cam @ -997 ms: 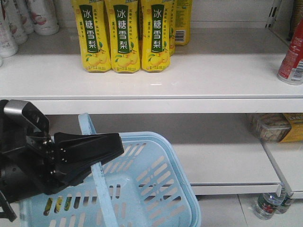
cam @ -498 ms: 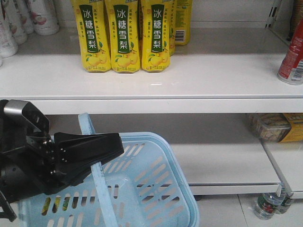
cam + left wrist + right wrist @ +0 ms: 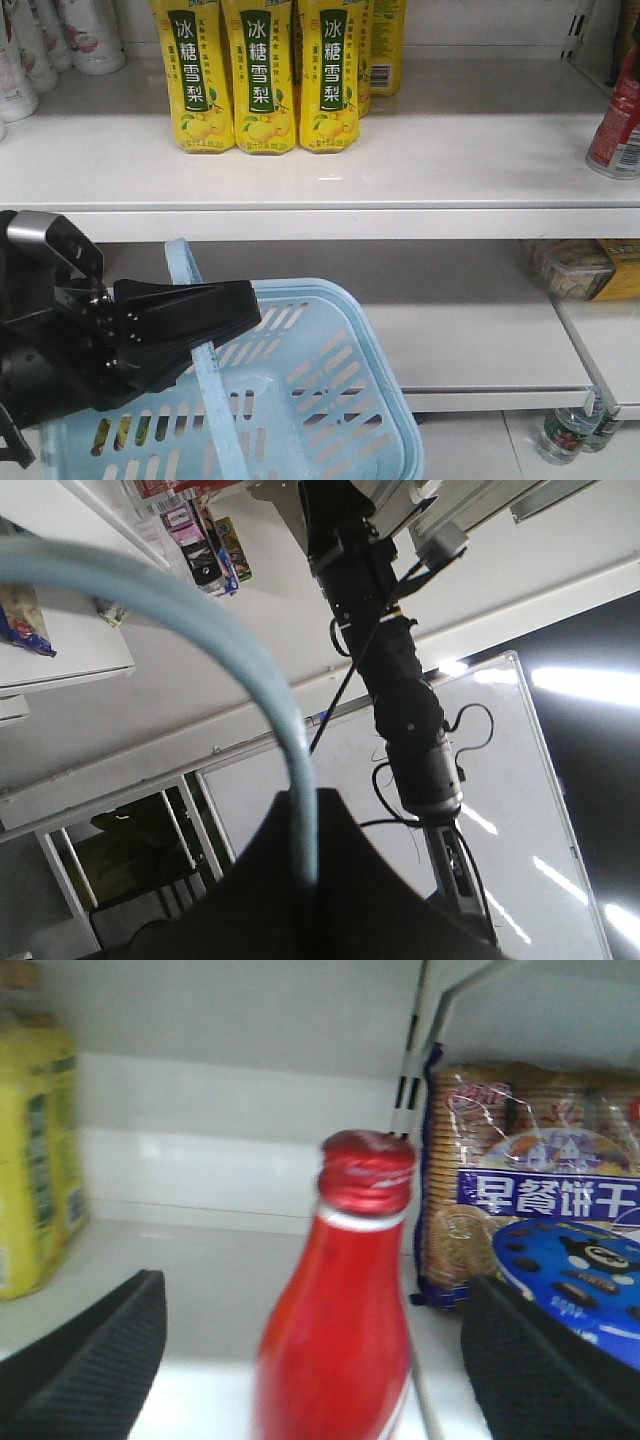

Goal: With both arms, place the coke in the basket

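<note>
- At the far 3 o'clock edge of the front view, the coke (image 3: 618, 125) stands on the upper shelf (image 3: 450, 160), well apart from the basket (image 3: 385, 360) down at 6 o'clock.
- The left gripper (image 3: 215, 330), at 8 o'clock, is pinched on the basket's swing handle (image 3: 185, 265), and the basket looks tilted. Yellow pear-drink bottles (image 3: 262, 80) at 12 o'clock are no part of the job. The right gripper is out of sight in this view.
- From the left wrist, the handle (image 3: 260, 670) arcs from 10 o'clock down into the left gripper (image 3: 310, 880) at 6 o'clock, whose dark jaws are pressed together on it. A black arm (image 3: 400, 690) crosses at 1 o'clock.
- From the right wrist, the coke (image 3: 345, 1330) sits centred between the pads (image 3: 90, 1370) of the right gripper (image 3: 315, 1295), which are spread wide and not touching it.
- I judge the step in hand to be the reach for the bottle. The next move calls for closing on the body, lifting it off the shelf and carrying it over to the basket.
- A biscuit pack (image 3: 540, 1210) just beside the coke at 3 o'clock crowds that side's pad. A yellow bottle (image 3: 35, 1160) at 9 o'clock stands farther off. The raised handle may narrow the basket's opening for the drop.
</note>
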Controlling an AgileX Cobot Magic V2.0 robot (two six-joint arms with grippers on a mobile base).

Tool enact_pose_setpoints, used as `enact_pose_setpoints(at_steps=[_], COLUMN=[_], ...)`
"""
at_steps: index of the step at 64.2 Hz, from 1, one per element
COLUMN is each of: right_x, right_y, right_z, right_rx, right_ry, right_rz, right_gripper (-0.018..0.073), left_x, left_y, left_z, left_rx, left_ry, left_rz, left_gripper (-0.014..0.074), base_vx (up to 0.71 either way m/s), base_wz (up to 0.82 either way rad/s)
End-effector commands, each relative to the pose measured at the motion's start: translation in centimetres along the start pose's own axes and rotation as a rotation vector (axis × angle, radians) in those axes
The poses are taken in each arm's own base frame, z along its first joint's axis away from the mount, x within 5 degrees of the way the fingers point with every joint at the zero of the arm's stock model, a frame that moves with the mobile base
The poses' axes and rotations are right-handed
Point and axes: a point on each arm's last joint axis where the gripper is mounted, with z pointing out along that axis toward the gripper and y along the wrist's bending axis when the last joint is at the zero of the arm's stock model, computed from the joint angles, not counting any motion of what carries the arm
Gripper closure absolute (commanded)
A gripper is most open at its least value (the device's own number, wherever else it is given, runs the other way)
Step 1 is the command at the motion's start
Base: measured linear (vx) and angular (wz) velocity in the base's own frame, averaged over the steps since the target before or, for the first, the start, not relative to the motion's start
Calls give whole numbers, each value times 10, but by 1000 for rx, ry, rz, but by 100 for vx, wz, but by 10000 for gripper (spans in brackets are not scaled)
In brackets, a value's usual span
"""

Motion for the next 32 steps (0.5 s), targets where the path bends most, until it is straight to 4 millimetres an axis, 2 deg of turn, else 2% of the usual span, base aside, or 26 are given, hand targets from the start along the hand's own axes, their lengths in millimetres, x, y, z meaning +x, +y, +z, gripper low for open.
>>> enact_pose_setpoints(at_steps=[1, 11, 17, 25, 32], right_x=[-27, -28, -27, -27, -29], right_y=[-13, -17, -17, -17, -17], right_z=[8, 26, 29, 28, 25], right_rx=[36, 45, 44, 46, 49], right_ry=[-130, -115, -111, -115, -112], right_rz=[60, 70, 69, 63, 53], right_gripper=[-18, -13, 29, 214, 456], left_x=[6, 6, 6, 6, 6], left_y=[-31, -31, -31, -31, -31], left_z=[-1, -1, -1, -1, -1], left_rx=[252, 252, 252, 252, 252], left_ry=[73, 73, 73, 73, 73], left_rz=[13, 13, 13, 13, 13], left_gripper=[603, 603, 603, 603, 603], base_vx=[0, 0, 0, 0, 0], base_wz=[0, 0, 0, 0, 0])
